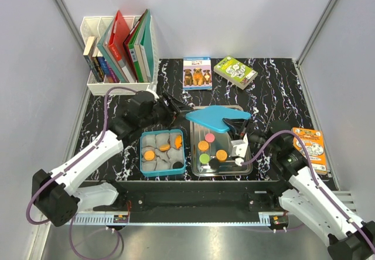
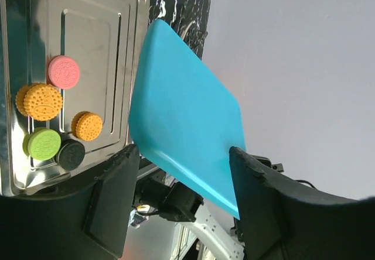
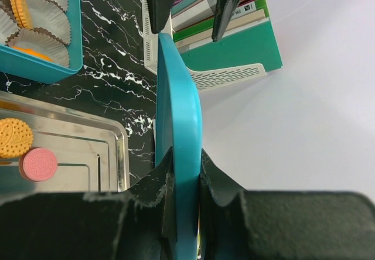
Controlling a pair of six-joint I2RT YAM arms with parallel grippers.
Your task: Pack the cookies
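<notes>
loose cookies (image 1: 221,154) lie on the near half of the steel tray (image 1: 196,172); more sit in paper cups (image 1: 151,140) in the teal box (image 1: 143,169) just left of the tray. above the tray, the right gripper (image 3: 181,160) pinches a teal lid (image 1: 210,118) by its edge, and the left gripper (image 2: 183,150) straddles the lid's other end, jaws spread.

Five cookies (image 1: 221,154) lie flat on the metal tray (image 1: 228,172): one pink, two orange, one green and one black, the black touching the green. More orange ones sit in paper cups (image 1: 153,140) inside the teal box (image 1: 163,174), one standing on edge.
</notes>
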